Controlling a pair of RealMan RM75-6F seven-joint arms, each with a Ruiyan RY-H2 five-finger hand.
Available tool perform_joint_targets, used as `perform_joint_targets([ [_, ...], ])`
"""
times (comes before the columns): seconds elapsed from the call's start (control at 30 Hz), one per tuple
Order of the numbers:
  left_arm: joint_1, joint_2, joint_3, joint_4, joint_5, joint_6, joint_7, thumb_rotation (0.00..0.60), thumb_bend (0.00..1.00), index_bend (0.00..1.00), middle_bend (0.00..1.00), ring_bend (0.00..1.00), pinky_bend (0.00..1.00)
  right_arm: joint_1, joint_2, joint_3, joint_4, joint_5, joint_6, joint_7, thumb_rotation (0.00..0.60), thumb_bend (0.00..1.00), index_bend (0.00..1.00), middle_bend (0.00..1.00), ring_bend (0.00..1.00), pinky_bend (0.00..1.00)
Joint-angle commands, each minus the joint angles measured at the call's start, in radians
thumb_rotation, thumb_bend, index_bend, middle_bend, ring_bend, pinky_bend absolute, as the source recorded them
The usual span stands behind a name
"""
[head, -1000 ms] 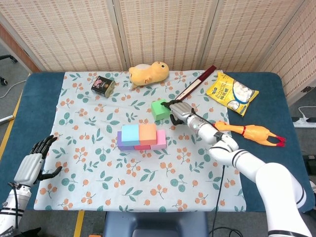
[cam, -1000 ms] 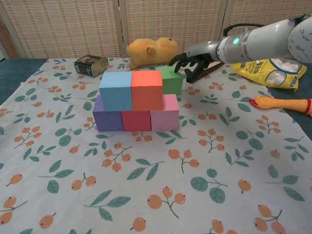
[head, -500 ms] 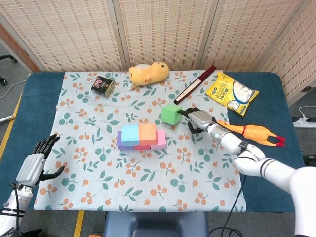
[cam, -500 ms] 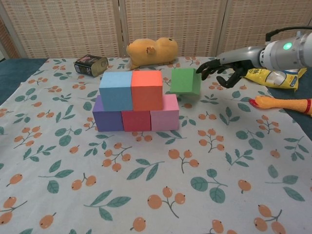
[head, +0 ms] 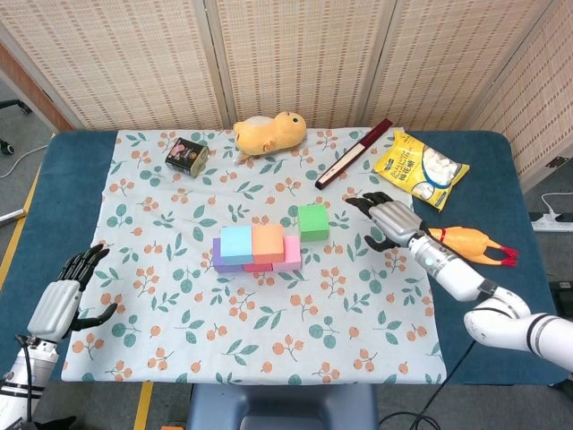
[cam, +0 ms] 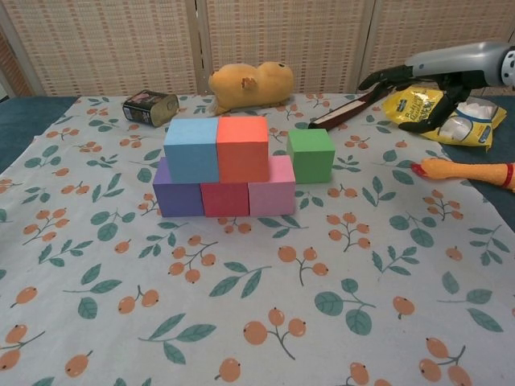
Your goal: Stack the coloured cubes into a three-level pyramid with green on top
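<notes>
— Can we read anything here?

— Hardly. The yellow snack bag [cam: 444, 108] carries dark print along its top edge, but we cannot make out the letters. The small tin [head: 186, 155] has a label too — it is blurred, so nothing there is legible to us.

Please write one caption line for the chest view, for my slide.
Green cube rests on the tablecloth beside the two-level stack, not yet on top; open right hand hangs apart from it.
</notes>
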Motion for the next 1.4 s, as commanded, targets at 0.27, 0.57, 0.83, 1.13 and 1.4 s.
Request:
perform_joint_targets([
  [0.27,0.007,0.009,0.002,-0.007,-0.013,-0.002,0.000,0.600,0.30,0.06,0.00,0.00,0.06,0.098,-0.239,0.071,0.218,0.146,-0.054,-0.140,0.600,0.03,0.00,0.11,0.00,0.00],
  [0.57,0.007,0.011,0.000,-0.003,-0.024,-0.013,-0.014,0.600,0.31,0.06,0.00,0.00,0.06,0.174,-0.402,0.094,0.449,0.144,-0.160,-0.101,0.600,0.02,0.00,0.11,0.00,0.00],
  [0.83,0.003,0.003,-0.003,0.011,-0.024,-0.019,-0.025,0.600,0.30,0.06,0.00,0.00,0.06,0.201,-0.495,0.102,0.586,0.092,-0.186,-0.041,0.600,0.02,0.02,0.13,0.00,0.00],
  [1.13,0.003,-0.002,-0.001,0.024,-0.017,-0.020,-0.051,0.600,0.30,0.06,0.00,0.00,0.06,0.218,-0.558,0.107,0.686,0.054,-0.198,0.018,0.600,0.06,0.26,0.24,0.00,0.00],
  [1.4,0.006,-0.007,0.003,0.036,-0.008,-0.017,-0.065,0.600,0.30,0.06,0.00,0.00,0.06,0.198,-0.507,0.123,0.641,0.011,-0.131,0.080,0.600,0.16,0.39,0.35,0.10,0.00],
])
